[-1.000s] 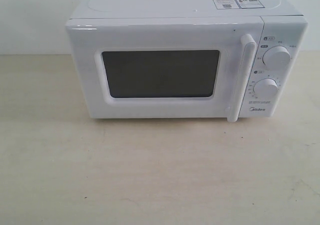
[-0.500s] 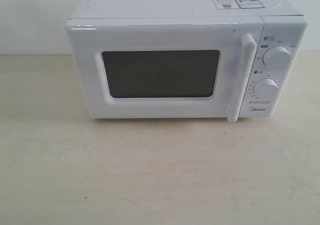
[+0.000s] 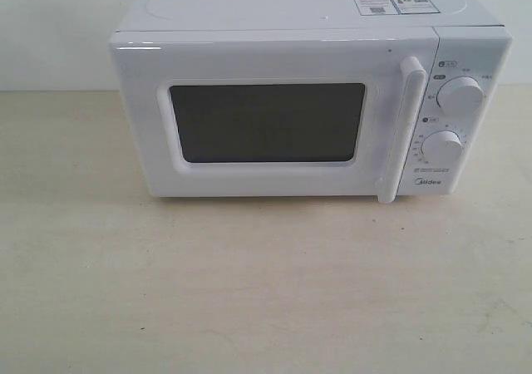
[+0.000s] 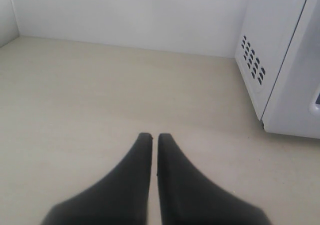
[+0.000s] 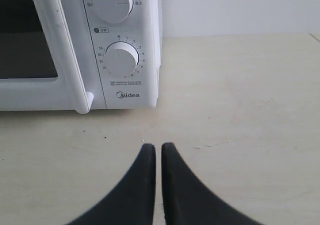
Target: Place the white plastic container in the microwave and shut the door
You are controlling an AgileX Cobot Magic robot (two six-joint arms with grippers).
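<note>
On the pale tabletop [image 3: 249,291] the white microwave [image 3: 299,12] stands with its door [image 3: 266,123] shut, the left hand [image 4: 154,137] hovering beside its vented side [image 4: 253,64] and the right hand [image 5: 158,147] before its knobs [image 5: 121,58], both empty and pressed together.

I seem to work at a lab test bench: a pale wood-grain tabletop [image 3: 266,291] set against a plain white wall [image 3: 50,33]. A white boxy Midea microwave oven [image 3: 309,91] stands on it.

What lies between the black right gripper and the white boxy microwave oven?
Only bare pale wooden tabletop. The right wrist view shows the shut right gripper apart from the microwave, with nothing on that stretch.
</note>
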